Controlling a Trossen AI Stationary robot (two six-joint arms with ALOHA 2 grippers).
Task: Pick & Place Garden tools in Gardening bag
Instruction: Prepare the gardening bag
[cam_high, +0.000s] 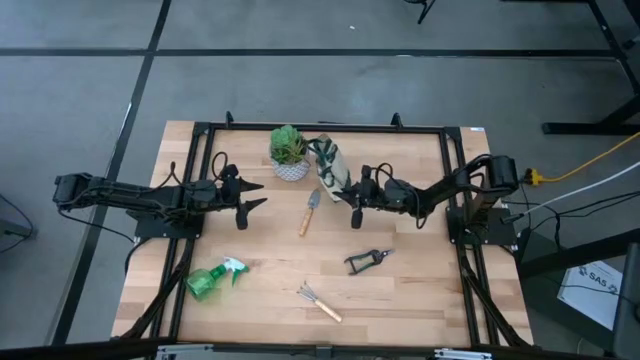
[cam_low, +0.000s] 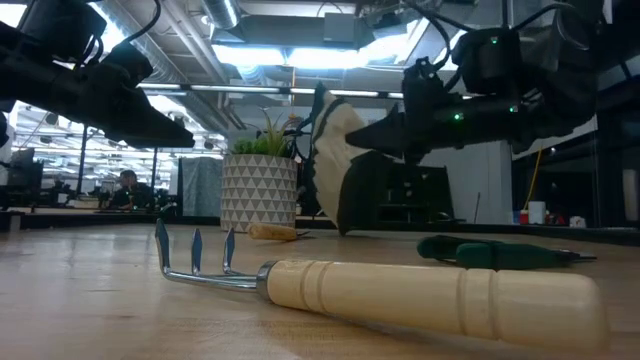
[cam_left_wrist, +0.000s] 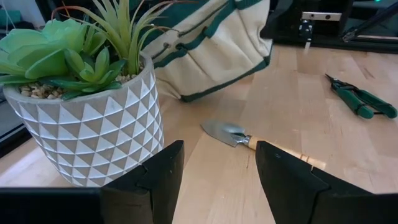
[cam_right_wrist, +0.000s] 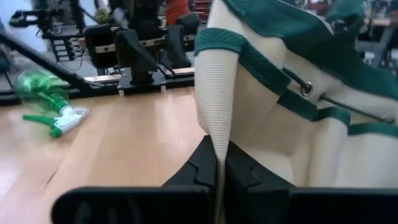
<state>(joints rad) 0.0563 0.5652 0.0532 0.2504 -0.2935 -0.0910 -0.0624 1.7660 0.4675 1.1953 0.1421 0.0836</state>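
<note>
The cream gardening bag (cam_high: 330, 163) with green trim stands tilted at the far middle of the table, beside the potted plant (cam_high: 289, 153). My right gripper (cam_high: 352, 195) is shut on the bag's cloth. My left gripper (cam_high: 256, 194) is open and empty, left of the trowel (cam_high: 309, 212), which lies flat between the two grippers. The green-handled shears (cam_high: 367, 260), the wooden-handled rake (cam_high: 320, 302) and the green spray bottle (cam_high: 213, 280) lie flat on the near half of the table. The left wrist view shows the trowel (cam_left_wrist: 233, 134) ahead of the open fingers. My right gripper pinches a cream fold of the bag's wall (cam_right_wrist: 217, 134), just below its green-trimmed rim, between its two fingers (cam_right_wrist: 193, 168). The fingers come level from the table's right side. The bag leans, with its lower edge (cam_left_wrist: 186, 96) on the table.
The white patterned pot (cam_left_wrist: 93, 124) stands close to my left gripper and against the bag. A black frame (cam_high: 320, 128) runs along the table's far edge and both sides. Bare wood lies between the trowel and the shears.
</note>
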